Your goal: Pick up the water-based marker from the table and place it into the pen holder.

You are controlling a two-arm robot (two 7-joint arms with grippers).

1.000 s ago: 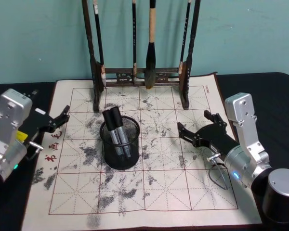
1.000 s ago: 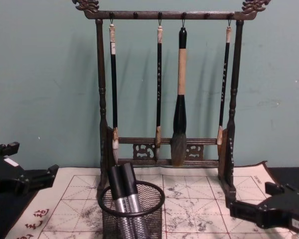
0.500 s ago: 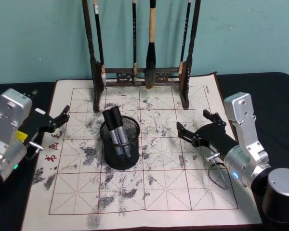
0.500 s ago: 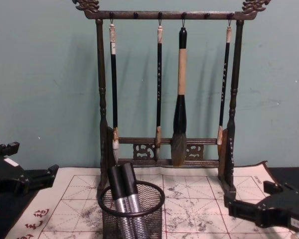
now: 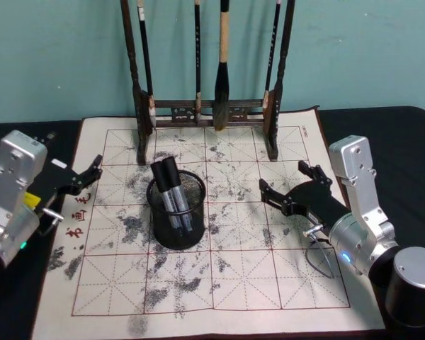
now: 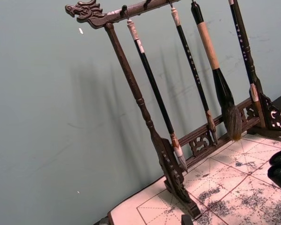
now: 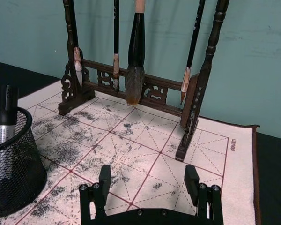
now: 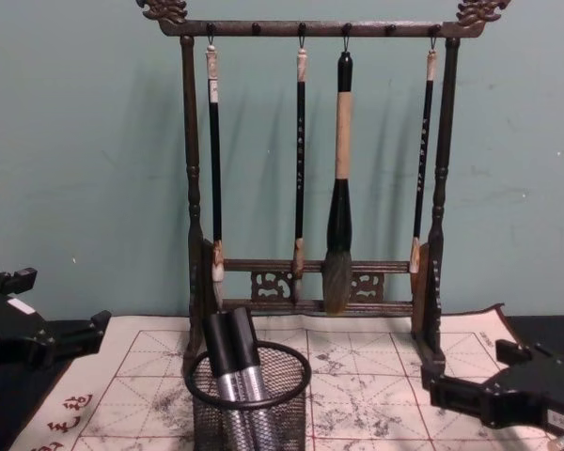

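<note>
The pen holder (image 5: 177, 219), a small black wire-mesh cup, stands left of centre on the ink-stained grid mat (image 5: 255, 283). Two water-based markers (image 5: 171, 191) with silver barrels and black caps stand tilted inside it, as the chest view's markers (image 8: 237, 371) and pen holder (image 8: 249, 404) also show. My right gripper (image 5: 285, 181) hovers open and empty over the mat to the right of the cup, apart from it; the right wrist view has this gripper (image 7: 148, 180) with the cup (image 7: 11, 178) off to one side. My left gripper (image 5: 91, 177) rests open at the mat's left edge, holding nothing.
A tall dark carved brush rack (image 5: 205, 106) with several hanging calligraphy brushes stands at the back of the mat. A black cloth (image 5: 404, 142) covers the table around the mat. A teal wall (image 8: 85, 141) closes the scene behind.
My right gripper has edged slightly leftward, toward the cup. The left gripper, the cup and the markers have stayed where they were.
</note>
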